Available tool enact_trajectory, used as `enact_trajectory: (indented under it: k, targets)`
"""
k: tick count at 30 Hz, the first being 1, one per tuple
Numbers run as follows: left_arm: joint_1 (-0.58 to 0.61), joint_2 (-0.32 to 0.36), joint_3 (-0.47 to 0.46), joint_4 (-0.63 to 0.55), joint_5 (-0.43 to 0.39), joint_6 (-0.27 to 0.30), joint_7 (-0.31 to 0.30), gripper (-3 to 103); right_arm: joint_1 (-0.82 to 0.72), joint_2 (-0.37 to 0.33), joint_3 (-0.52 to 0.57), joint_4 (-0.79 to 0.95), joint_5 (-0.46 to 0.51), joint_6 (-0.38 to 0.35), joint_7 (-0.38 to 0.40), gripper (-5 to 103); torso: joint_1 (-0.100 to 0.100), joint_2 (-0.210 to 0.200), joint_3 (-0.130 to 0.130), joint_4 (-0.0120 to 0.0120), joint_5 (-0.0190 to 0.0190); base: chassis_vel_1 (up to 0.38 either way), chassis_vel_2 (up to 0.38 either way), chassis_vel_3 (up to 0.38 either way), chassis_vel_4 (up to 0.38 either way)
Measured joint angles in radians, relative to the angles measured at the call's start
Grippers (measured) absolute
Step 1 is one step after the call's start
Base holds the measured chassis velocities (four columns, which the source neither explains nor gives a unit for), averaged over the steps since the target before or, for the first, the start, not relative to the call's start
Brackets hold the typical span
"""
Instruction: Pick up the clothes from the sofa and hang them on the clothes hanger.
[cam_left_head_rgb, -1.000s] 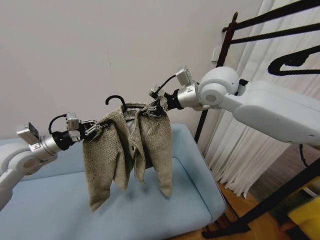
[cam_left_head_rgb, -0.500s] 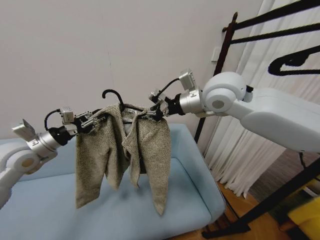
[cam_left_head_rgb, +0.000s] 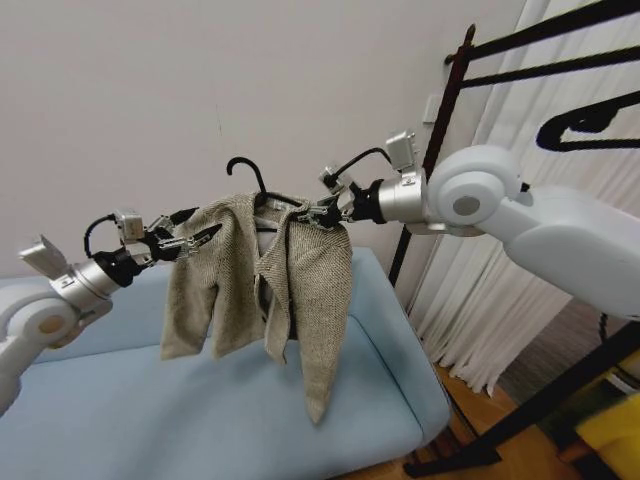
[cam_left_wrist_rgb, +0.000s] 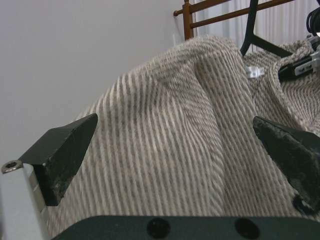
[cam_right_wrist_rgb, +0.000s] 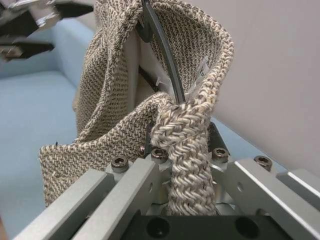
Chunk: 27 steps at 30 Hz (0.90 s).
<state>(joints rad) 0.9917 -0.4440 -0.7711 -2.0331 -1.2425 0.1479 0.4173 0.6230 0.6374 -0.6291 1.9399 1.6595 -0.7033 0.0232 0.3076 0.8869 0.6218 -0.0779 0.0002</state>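
A beige knitted sweater (cam_left_head_rgb: 300, 270) hangs on a black hanger (cam_left_head_rgb: 248, 168) in mid-air above the light blue sofa (cam_left_head_rgb: 200, 420). My right gripper (cam_left_head_rgb: 322, 212) is shut on the sweater's collar edge together with the hanger wire, as the right wrist view shows: gripper (cam_right_wrist_rgb: 182, 147), sweater (cam_right_wrist_rgb: 115, 85), hanger (cam_right_wrist_rgb: 165, 65). My left gripper (cam_left_head_rgb: 200, 232) stands open at the sweater's other shoulder. In the left wrist view its fingers (cam_left_wrist_rgb: 65, 150) sit wide apart, with the knit (cam_left_wrist_rgb: 175, 125) just beyond them.
A dark wooden clothes rack (cam_left_head_rgb: 450, 90) with black rails (cam_left_head_rgb: 560, 40) stands to the right, and an empty black hanger (cam_left_head_rgb: 590, 120) hangs from it. White curtains (cam_left_head_rgb: 480, 300) hang behind the rack. A plain wall lies behind the sofa.
The right gripper has carried the hanger and sweater up and to the right, towards the rack. The left gripper followed upward, and its fingers now stand apart at the shoulder.
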Motion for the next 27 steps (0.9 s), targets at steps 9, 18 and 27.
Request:
enact_trajectory:
  k: [9, 18, 27]
  targets:
    - [-0.001, -0.026, 0.000, -0.005, 0.001, 0.008, -0.024, 100, -0.038, 0.002, 0.173, 0.014, 0.300, -0.029, 0.329, 6, 0.000, 0.000, 0.000, -0.0001, -0.0002, 0.000, 0.000, 0.000, 0.000]
    - [0.025, -0.092, -0.028, -0.001, 0.019, 0.003, -0.048, 100, -0.122, 0.010, 0.326, -0.021, 0.462, -0.029, 0.653, 6, 0.000, 0.000, 0.000, 0.0000, -0.0001, 0.000, 0.000, 0.000, 0.000]
    - [0.027, -0.147, -0.037, 0.002, 0.032, -0.004, -0.049, 100, -0.171, -0.005, 0.367, -0.087, 0.364, -0.029, 0.874, 6, 0.000, 0.000, 0.000, -0.0004, 0.0001, 0.000, 0.000, 0.000, 0.000]
